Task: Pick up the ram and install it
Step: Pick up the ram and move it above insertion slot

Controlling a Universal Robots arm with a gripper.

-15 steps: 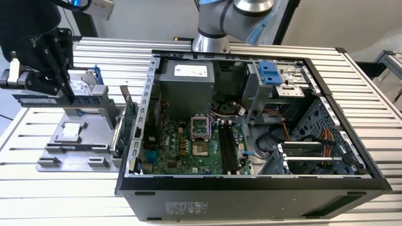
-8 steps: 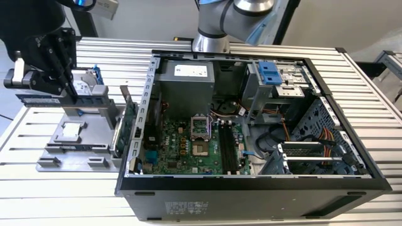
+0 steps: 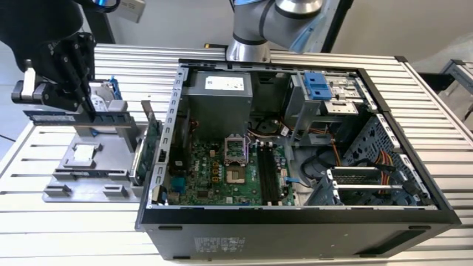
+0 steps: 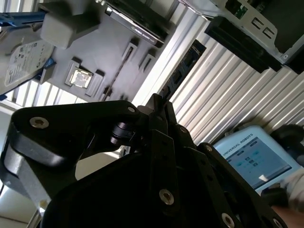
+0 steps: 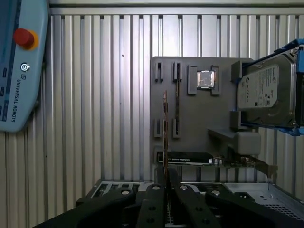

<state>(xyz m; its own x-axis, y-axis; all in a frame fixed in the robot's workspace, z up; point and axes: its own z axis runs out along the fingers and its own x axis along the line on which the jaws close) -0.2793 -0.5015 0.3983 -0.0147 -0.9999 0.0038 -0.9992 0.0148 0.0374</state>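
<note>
The pincer [image 5: 165,184] is closed narrow on the ram [image 5: 165,128], its dark fingers [image 5: 153,195] pressed against both faces of the stick; in the first wrist view the ram shows edge-on as a thin line running out from the fingertips over the grey holder [image 5: 190,118]; in the exterior view the pincer [image 3: 80,111] hangs at the exterior view's left of the open computer case [image 3: 296,221], with the ram [image 3: 111,119] lying level as a blue strip with dark chips, above the grey holder [image 3: 88,160] on the ribbed metal counter [image 3: 74,233]; whether its lower edge touches the holder cannot be told. On the holder sit a small square chip [image 5: 205,79], a silver hard drive [image 5: 266,92] in a blue frame and a green expansion card [image 3: 152,149] standing on edge just beside the case wall. In the second wrist view the ram [image 4: 183,71] juts from the black pincer linkage toward the holder [image 4: 109,33]; a teach pendant [image 4: 251,159] lies on the counter nearby, touched by a person's hand [image 4: 297,190].
</note>
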